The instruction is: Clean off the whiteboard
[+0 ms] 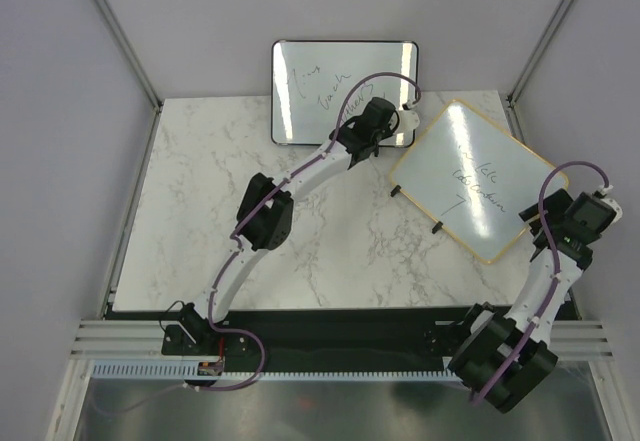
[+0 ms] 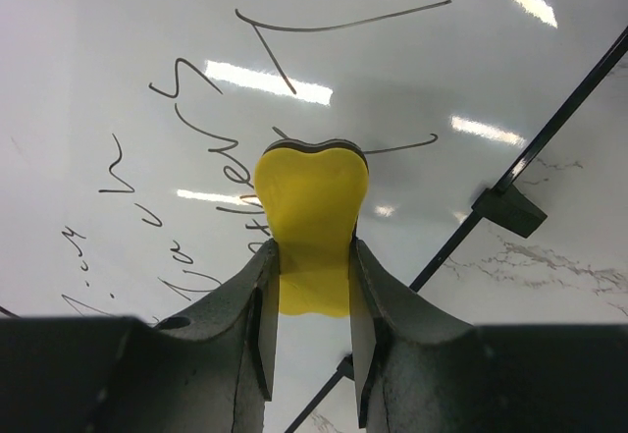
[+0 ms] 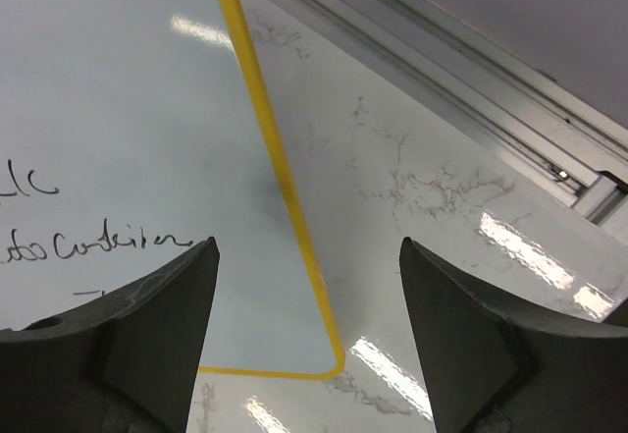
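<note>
The whiteboard (image 1: 478, 176), tan-framed with black handwriting, lies tilted on the right side of the table. In the right wrist view its white surface (image 3: 118, 109) and yellowish frame corner (image 3: 339, 359) show below the jaws. My right gripper (image 3: 309, 246) hangs open over that corner with nothing between its fingers; the top view shows it (image 1: 578, 213) at the board's right edge. My left gripper (image 1: 383, 121) is shut on a yellow eraser (image 2: 312, 207). The eraser's dark felt end is against the black-framed board (image 2: 118, 60), not the tan one.
The black-framed whiteboard (image 1: 300, 91) with handwriting lies at the back centre, partly over the edge of the marble table (image 1: 200, 211). An aluminium rail (image 3: 471, 80) runs along the table's right edge. The tan board's black feet (image 1: 437, 227) stick out on its left side.
</note>
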Controlling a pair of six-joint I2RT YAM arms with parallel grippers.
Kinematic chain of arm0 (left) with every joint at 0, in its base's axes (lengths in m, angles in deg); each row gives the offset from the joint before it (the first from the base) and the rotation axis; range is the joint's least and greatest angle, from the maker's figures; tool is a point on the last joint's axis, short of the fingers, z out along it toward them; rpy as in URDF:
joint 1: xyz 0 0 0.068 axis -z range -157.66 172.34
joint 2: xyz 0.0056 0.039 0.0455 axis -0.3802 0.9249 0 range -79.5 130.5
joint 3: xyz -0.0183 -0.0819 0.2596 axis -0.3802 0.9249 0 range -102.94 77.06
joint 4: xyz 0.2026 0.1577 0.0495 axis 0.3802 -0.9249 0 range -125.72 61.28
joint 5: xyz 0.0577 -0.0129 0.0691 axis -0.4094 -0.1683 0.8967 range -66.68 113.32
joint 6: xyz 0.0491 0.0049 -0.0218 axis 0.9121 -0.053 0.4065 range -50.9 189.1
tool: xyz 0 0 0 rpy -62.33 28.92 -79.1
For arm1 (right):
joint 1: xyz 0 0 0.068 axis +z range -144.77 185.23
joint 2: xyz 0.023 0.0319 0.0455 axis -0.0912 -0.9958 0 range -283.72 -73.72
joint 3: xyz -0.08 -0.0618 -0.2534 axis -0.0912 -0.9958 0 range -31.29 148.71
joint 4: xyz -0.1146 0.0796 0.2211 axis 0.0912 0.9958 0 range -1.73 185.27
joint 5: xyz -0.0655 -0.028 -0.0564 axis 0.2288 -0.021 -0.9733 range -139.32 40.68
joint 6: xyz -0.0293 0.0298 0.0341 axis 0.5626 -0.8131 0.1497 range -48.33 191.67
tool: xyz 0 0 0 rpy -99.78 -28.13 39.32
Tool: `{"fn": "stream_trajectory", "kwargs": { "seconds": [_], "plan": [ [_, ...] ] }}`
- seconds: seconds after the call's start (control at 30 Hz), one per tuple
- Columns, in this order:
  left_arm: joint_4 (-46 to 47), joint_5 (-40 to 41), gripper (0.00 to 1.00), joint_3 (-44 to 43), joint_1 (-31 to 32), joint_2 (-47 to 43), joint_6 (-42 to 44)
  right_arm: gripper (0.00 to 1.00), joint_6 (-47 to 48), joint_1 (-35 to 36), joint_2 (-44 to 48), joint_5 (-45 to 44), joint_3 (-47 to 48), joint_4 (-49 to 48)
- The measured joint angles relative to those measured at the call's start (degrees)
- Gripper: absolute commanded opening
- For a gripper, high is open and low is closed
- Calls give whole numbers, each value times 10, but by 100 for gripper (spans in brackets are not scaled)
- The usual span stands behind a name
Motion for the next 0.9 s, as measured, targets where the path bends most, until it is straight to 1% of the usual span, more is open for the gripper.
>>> {"fn": "stream_trajectory", "kwargs": {
  "seconds": [0.07, 0.17, 0.27, 0.37, 0.5, 0.6, 0.73, 0.83, 0.9],
  "plan": [
    [-1, -3, 2, 8, 0, -10, -3, 83, 11, -18, 10, 38, -25, -23],
    [-2, -8, 2, 26, 1, -32, -8, 82, 22, -47, 14, 90, -30, -63],
    [4, -12, 2, 56, 4, -63, -8, 84, 21, -86, 9, 160, -37, -116],
    [12, -12, 2, 79, 11, -87, -8, 84, 12, -130, 0, 203, -51, -150],
    [16, -12, 2, 92, 26, -105, -7, 82, -15, -174, -38, 271, -69, -200],
    [20, -12, 2, 94, 37, -110, -7, 82, -53, -200, -65, 324, -90, -259],
    [20, -13, 2, 94, 46, -111, -7, 82, -96, -212, -87, 375, -125, -324],
    [20, -13, 2, 95, 48, -111, -7, 79, -113, -212, -102, 404, -128, -348],
    [20, -13, 2, 96, 48, -111, -7, 70, -123, -212, -113, 421, -128, -367]
  ]
}}
